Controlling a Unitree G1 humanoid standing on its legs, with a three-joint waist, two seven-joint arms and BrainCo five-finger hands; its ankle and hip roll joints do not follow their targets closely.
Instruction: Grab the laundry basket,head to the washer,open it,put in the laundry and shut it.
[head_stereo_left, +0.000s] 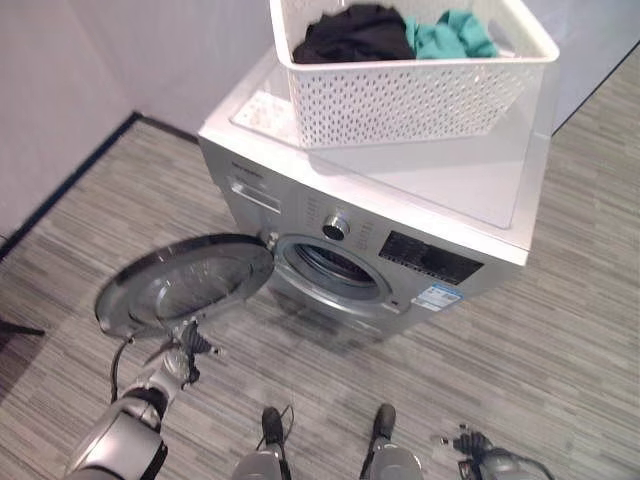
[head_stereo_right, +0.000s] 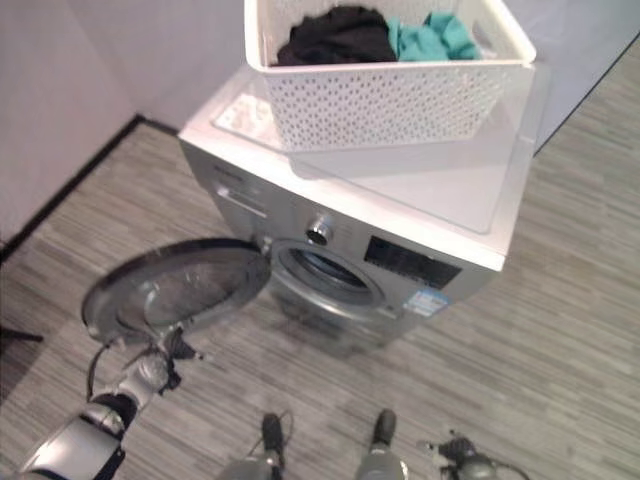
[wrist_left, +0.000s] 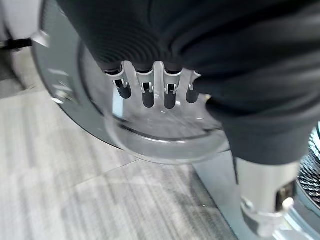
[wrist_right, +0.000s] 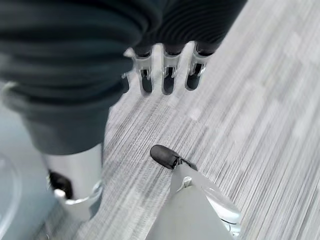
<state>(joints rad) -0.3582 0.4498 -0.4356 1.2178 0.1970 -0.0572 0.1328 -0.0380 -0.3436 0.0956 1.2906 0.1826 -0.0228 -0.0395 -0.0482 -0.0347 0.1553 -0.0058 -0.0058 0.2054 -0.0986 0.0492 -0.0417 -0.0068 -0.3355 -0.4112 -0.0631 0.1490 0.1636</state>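
Laundry basket (head_stereo_left: 400, 95) sits atop washer (head_stereo_left: 440, 190), well above and beyond both hands, w/ black and teal clothes (head_stereo_right: 375, 35) inside (loading not begun). Washer door (head_stereo_left: 185, 282) is swung fully open; drum mouth (head_stereo_left: 335, 268) exposed. Left hand (head_stereo_left: 183, 357), fingers relaxed and empty, hovers just beside door rim. Right hand (wrist_right: 165, 75) hangs slack over floor. Left to do: load, shut.
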